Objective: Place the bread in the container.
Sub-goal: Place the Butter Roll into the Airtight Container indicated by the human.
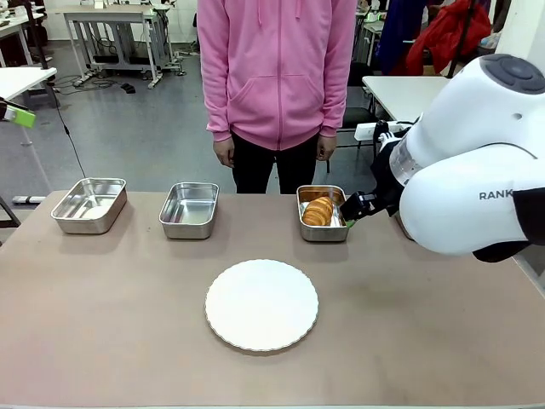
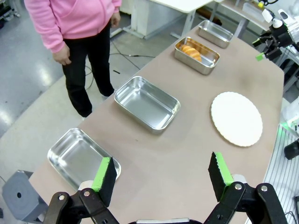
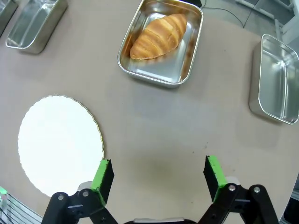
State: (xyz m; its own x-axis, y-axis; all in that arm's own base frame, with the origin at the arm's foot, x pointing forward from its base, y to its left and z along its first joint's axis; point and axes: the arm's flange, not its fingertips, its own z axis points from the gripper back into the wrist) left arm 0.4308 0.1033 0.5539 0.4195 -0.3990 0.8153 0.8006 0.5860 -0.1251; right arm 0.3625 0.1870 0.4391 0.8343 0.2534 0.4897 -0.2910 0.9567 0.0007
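In the front view, three steel pans are lined along the far part of the table (image 1: 102, 341): an empty pan (image 1: 89, 204) at the left of the frame, a second empty pan (image 1: 189, 210) left of centre, and the container (image 1: 322, 213) right of centre, in which the bread (image 1: 318, 210) is seen lying. A round white plate (image 1: 261, 305) sits bare at lower centre. Behind the table a person in a pink hoodie (image 1: 277, 68) is cut off above the chest, hands hanging loose and empty at the sides. The right arm (image 1: 468, 162) fills the right of the frame; of the right gripper (image 1: 351, 209) the black fingers and a green pad beside the container's right rim can be made out. In the right wrist view its fingers (image 3: 105, 173) are spread wide over bare tabletop with nothing between them, the bread lying diagonally in the container at the upper centre, and a fourth pan (image 3: 275, 79) is cut by the right edge. In the left wrist view the left gripper (image 2: 161, 175) is likewise spread open and empty above the table's near end.
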